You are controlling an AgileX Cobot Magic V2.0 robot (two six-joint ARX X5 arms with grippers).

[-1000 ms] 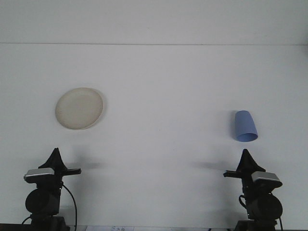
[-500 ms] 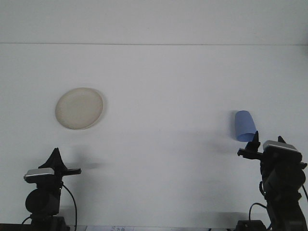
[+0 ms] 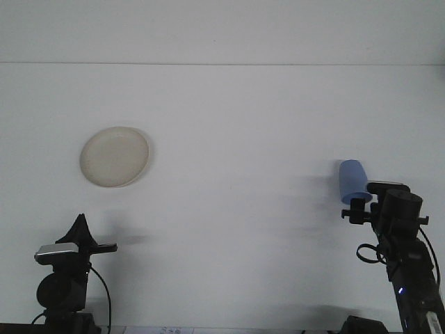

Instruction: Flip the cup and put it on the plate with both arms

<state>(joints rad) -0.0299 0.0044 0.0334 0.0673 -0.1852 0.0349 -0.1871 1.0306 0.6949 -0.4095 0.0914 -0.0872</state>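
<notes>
Blue cup (image 3: 352,179) on its side on table (image 3: 243,139), right side, well apart from cream plate (image 3: 115,156). Right gripper (image 3: 357,207) at cup rim; finger state unclear. Left gripper (image 3: 80,233) parked; fingers unclear.

Ahead of you, the cream plate (image 3: 115,156) lies flat on the white table (image 3: 236,125), left of centre, with nothing on it. Far across on the right, the blue cup (image 3: 352,179) sits with its lower part hidden behind your right gripper (image 3: 359,209), which is raised right against it. Your left gripper (image 3: 81,235) sits low at the near edge, below the plate and well apart from it.
</notes>
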